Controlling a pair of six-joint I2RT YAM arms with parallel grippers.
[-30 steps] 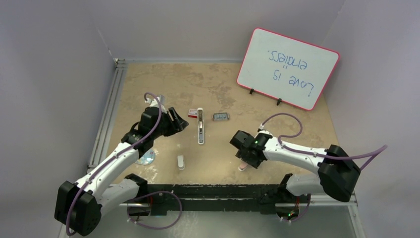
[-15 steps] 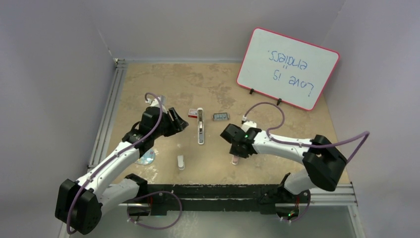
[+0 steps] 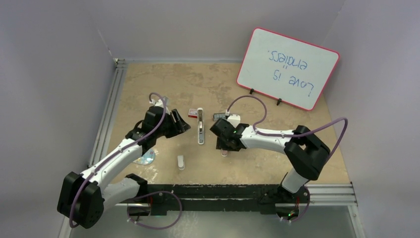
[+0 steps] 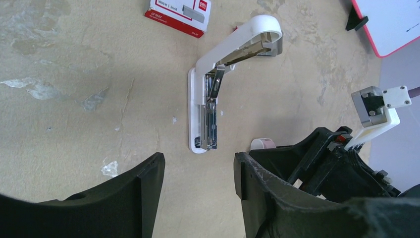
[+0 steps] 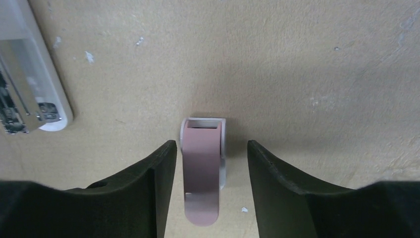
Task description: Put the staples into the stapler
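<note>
A white stapler (image 3: 200, 127) stands open at the table's middle, its metal magazine exposed; it also shows in the left wrist view (image 4: 212, 99). The red staple box (image 3: 192, 113) with a white label lies just left of its far end, closed (image 4: 178, 12). A loose staple strip lies on the box. My left gripper (image 3: 182, 124) is open and empty just left of the stapler (image 4: 198, 171). My right gripper (image 3: 224, 148) is open, its fingers on either side of a small pink stapler (image 5: 202, 168) lying on the table, with gaps on both sides (image 5: 210, 148).
A small grey object (image 3: 217, 117) lies partly hidden behind my right wrist. A small white piece (image 3: 181, 162) and a shiny disc (image 3: 146, 158) lie near the front left. A pink-framed whiteboard (image 3: 288, 67) stands at the back right.
My right arm swung left toward the white stapler, and the pink stapler slid left along with it between the fingers. My left gripper shifted slightly right.
</note>
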